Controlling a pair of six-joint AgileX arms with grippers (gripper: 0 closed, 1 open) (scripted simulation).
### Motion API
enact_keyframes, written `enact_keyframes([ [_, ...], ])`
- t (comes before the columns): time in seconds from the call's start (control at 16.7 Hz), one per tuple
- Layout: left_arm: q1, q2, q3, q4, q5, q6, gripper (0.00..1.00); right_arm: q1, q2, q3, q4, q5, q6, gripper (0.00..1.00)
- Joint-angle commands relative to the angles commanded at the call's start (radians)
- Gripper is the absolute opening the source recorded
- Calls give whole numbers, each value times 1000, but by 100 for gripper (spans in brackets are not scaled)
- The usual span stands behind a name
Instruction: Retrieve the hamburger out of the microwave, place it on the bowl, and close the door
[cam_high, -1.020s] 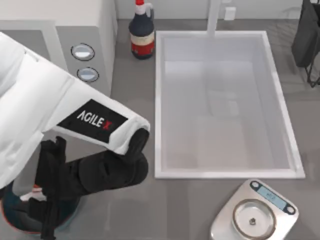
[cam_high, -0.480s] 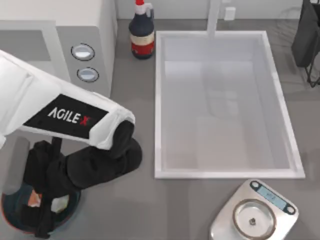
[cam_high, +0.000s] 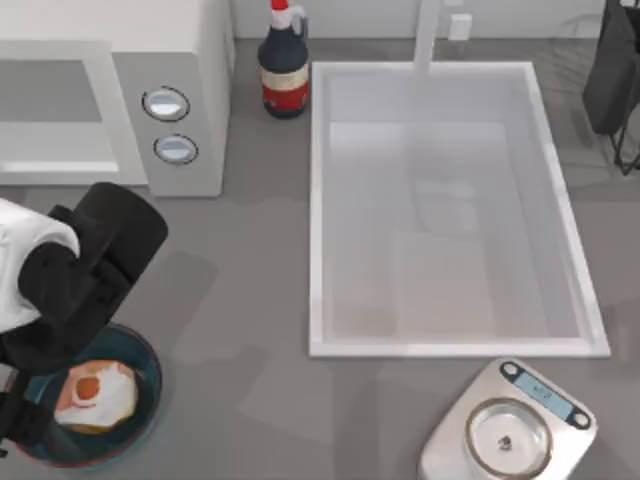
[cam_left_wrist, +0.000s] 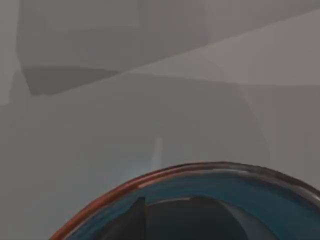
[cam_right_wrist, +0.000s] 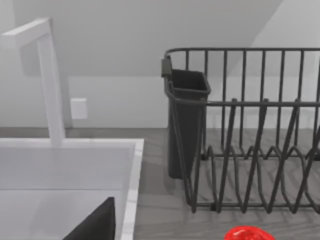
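Hamburger sits in bowl, table's near-left corner.
Left gripper beside it; finger opening cannot be told. Microwave cavity open.

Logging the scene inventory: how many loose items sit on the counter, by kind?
Food: 1, hamburger
Dishes: 1, bowl
Bottles: 1, sauce bottle
Scales: 1, kitchen scale
Racks: 1, dish rack
Total: 5

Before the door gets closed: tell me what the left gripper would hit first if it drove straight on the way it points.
Probably the bowl: the left wrist view looks down onto its near rim. Depth is unclear, and the hamburger lies inside it.
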Motion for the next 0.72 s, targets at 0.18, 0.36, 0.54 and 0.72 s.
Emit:
enact_keyframes([
  [0.18,93,-293,-148,204,95,390,100,0,0,0,0,0,0,100],
  [0.36,188,-600,-301,385,201,781,100,0,0,0,0,0,0,100],
  [0.54,277,-897,-448,536,312,1140,100,0,0,0,0,0,0,100],
  [0.72,352,-1159,-575,647,415,1433,100,0,0,0,0,0,0,100],
])
